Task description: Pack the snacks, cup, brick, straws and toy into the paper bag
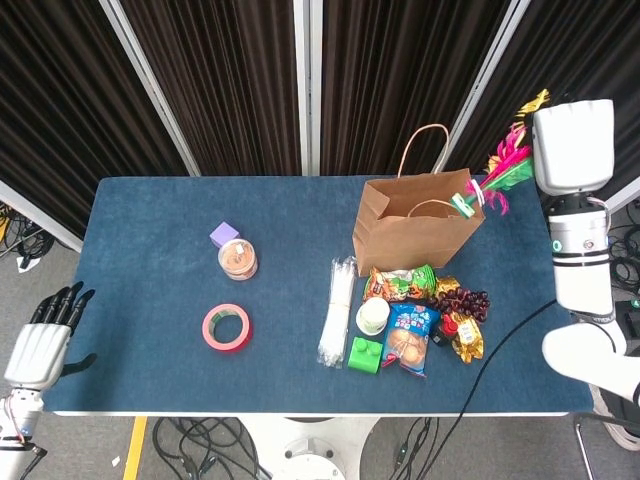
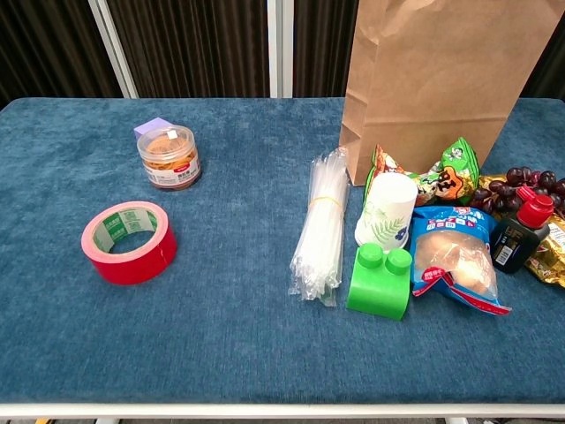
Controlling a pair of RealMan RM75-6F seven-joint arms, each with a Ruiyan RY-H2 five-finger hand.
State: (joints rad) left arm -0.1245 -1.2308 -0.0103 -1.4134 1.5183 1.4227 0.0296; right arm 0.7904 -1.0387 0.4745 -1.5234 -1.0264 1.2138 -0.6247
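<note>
Feathered toy point(image 1: 503, 165) in right hand point(image 1: 572, 145) shows only overhead.

Bag mouth open; approach from above unobstructed.
Paper bag point(image 1: 415, 228) handles point(image 1: 426, 140) stand over its mouth; snacks point(image 1: 402, 283) crowd its lower side; frame centre bare.

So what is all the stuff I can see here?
paper bag: 1, brown, upright, back right
feather toy: 1, pink, green and yellow, held over bag's right edge
straws: 1 bundle, clear, left of cup
cup: 1, white, before bag
brick: 1, green, front
snack packs: 2, blue and green, beside cup
grapes: 1 bunch, dark, right
small bottle: 1, black, red cap
tape roll: 1, red, left
jar: 1, clear
purple block: 1, behind jar
left hand: open, off the table's left corner
right hand: holds toy
</note>
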